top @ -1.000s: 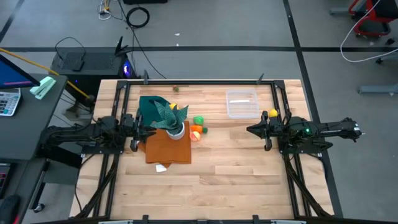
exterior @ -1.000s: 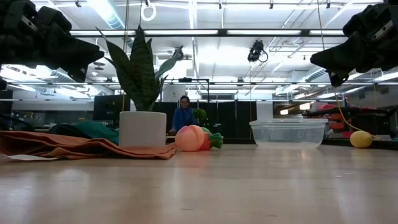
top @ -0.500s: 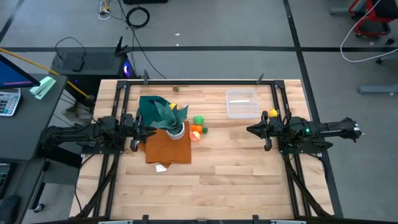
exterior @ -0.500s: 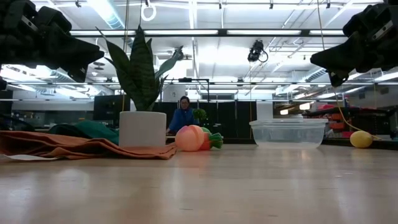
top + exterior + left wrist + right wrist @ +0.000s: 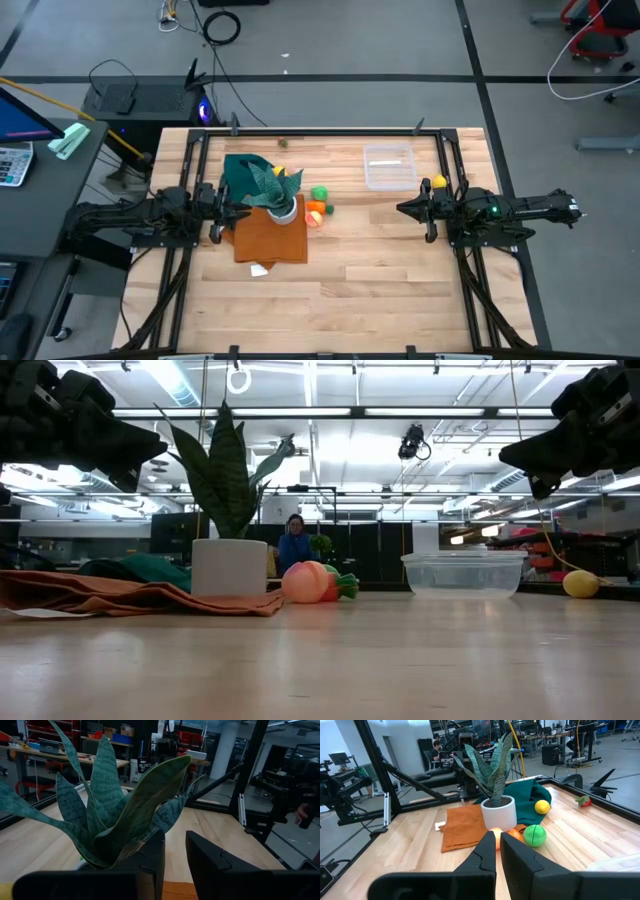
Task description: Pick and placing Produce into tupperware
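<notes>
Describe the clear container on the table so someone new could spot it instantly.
Start at the wooden table and look at its far half on the right arm's side, just beyond the right gripper. There sits the tupperware, a low rectangular tub with rounded corners. It is the only see-through item: the white pot with the spiky plant is opaque, and the toy produce nearby is brightly coloured.

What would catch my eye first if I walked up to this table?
Probably the spiky potted plant in its white pot, standing on an orange cloth left of the table's middle, with small toy produce clustered just to its right. A clear tupperware sits empty near the far right side. Two dark arms flank the scene, the left gripper near the plant and the right gripper below the tupperware.
</notes>
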Available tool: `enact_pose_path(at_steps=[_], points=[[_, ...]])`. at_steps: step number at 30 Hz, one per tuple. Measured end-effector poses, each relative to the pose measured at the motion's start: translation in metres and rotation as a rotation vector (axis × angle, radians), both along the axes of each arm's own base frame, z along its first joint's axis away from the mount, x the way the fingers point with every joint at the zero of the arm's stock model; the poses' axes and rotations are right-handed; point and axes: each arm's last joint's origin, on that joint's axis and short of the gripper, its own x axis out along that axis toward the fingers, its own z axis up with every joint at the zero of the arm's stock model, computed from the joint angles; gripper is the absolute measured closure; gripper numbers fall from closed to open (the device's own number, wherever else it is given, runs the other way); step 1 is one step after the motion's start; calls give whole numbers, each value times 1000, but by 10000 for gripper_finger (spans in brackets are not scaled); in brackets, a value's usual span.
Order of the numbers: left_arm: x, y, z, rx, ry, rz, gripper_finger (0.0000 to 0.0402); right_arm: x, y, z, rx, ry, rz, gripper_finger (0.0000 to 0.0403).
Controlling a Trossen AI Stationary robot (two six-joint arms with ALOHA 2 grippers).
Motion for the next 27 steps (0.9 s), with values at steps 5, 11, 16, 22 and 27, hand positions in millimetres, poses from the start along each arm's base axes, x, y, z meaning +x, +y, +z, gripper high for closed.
enact_pose_path(at_steps=[5, 11, 16, 22, 27], points=[[0, 0, 0, 0, 0, 0, 314, 0, 0, 0, 14, -1, 0, 402], [0, 0, 0, 0, 0, 0, 312, 0, 0, 0, 25, -2, -1, 402], [0, 0, 0, 0, 0, 0, 320, 0, 0, 0, 25, -2, -1, 402], [0, 0, 0, 0, 0, 0, 319, 0, 0, 0, 25, -2, 0, 402], [0, 0, 0, 43, 2, 4, 315, 0, 0, 0, 37, -2, -1, 402]])
